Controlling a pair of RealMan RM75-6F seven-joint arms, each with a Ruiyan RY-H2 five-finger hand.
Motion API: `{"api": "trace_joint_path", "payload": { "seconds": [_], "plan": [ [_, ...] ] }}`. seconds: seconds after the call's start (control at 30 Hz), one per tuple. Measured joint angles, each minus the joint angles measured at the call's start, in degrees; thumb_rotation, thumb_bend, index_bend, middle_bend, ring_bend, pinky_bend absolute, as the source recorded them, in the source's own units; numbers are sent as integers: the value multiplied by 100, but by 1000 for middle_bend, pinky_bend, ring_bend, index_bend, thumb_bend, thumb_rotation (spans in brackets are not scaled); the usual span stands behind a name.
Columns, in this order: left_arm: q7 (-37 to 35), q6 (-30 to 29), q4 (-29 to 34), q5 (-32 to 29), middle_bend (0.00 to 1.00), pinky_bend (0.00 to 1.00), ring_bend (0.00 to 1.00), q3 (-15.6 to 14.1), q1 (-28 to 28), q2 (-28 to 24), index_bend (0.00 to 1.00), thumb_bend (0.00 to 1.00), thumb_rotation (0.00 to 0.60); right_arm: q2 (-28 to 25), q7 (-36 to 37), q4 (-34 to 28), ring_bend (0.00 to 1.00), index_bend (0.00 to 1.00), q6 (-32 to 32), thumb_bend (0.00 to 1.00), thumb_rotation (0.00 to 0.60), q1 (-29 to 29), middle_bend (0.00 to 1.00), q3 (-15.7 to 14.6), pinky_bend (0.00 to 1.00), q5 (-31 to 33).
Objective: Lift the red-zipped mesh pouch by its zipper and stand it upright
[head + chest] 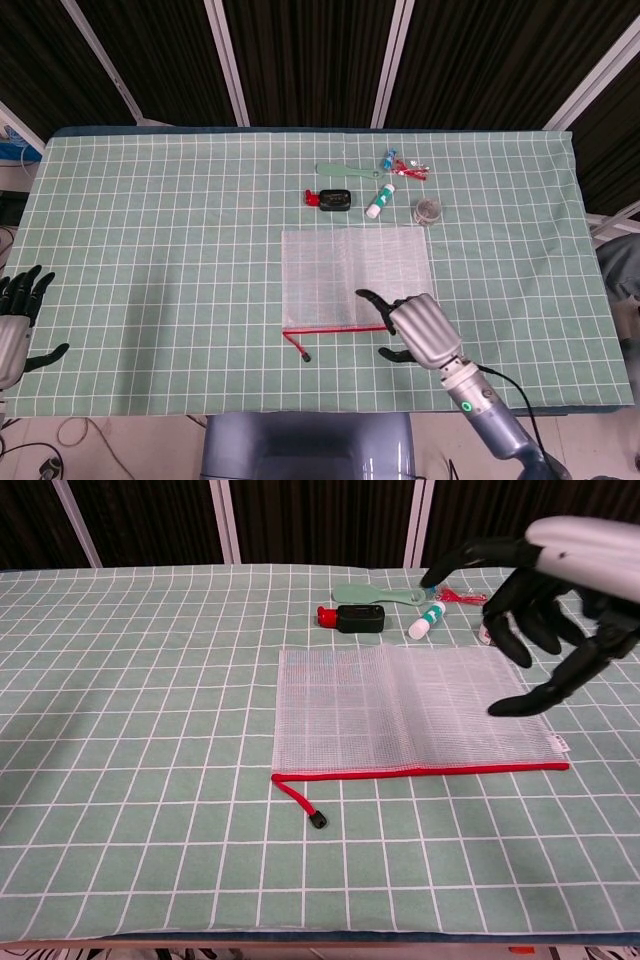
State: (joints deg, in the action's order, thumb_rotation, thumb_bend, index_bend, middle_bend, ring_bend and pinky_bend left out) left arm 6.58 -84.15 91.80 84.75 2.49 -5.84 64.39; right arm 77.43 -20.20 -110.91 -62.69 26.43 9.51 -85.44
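Now your right robot hand [418, 334] hovers over the right end of the mesh pouch [355, 275], fingers [512, 640] spread, holding nothing, not touching it. The pouch lies flat mid-tabletop [160, 240], red zipper [420, 771] along its near edge, pull cord [300, 805] trailing left. Your left robot hand [17, 315] sits spread at the tabletop's left edge, holding nothing.

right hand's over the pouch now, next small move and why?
Probably lower the right hand toward the red zipper edge and pinch it. The hand hovers open above the mesh pouch, which lies flat, untouched.
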Motion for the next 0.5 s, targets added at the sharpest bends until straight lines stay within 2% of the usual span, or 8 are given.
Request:
{"api": "trace_joint_path", "payload": {
  "seconds": [0.17, 0.5],
  "plan": [
    [4, 0, -11, -6, 0, 0, 0, 8, -5, 3, 0, 6, 600, 687, -611, 45, 999, 412, 285, 177, 600, 263, 998, 9, 993, 692],
    [-46, 53, -55, -41, 0, 0, 0, 27, -37, 14, 0, 6, 600, 2313, -1723, 548, 1000, 446, 97, 186, 600, 590, 1000, 32, 997, 2257]
  ]
}}
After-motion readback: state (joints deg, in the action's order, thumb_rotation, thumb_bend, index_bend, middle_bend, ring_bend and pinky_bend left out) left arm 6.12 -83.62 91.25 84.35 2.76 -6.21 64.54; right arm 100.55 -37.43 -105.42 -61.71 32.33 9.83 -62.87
